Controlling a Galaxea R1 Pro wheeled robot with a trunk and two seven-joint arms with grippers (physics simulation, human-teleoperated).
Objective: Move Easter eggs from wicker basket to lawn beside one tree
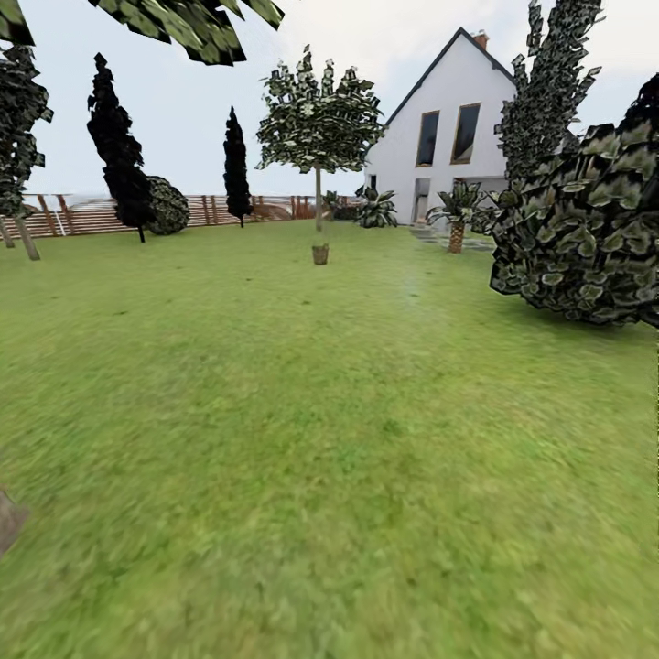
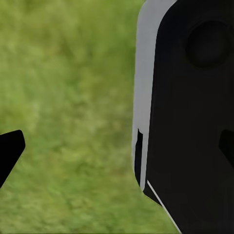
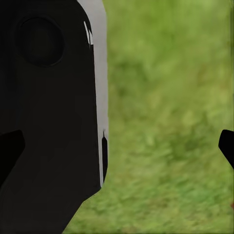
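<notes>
The lawn (image 1: 302, 439) stretches wide and green ahead of me. Far off, near the middle of it, stands a small brown container (image 1: 319, 253) that looks like the wicker basket, just in front of a thin-trunked leafy tree (image 1: 318, 124). The Easter eggs are hidden at this distance. My left gripper (image 2: 117, 148) is open over bare grass, with one dark fingertip (image 2: 9, 151) at the frame's edge. My right gripper (image 3: 117, 146) is also open over grass, holding nothing, with one fingertip (image 3: 226, 146) showing.
A big leafy bush (image 1: 586, 229) crowds the right side. A white house (image 1: 448, 128) and a short palm (image 1: 456, 220) stand beyond it. A brown slat fence (image 1: 82, 215), dark trees (image 1: 119, 146) and a grey trunk (image 1: 26, 236) line the far left. The robot's black body (image 2: 195, 107) fills part of each wrist view.
</notes>
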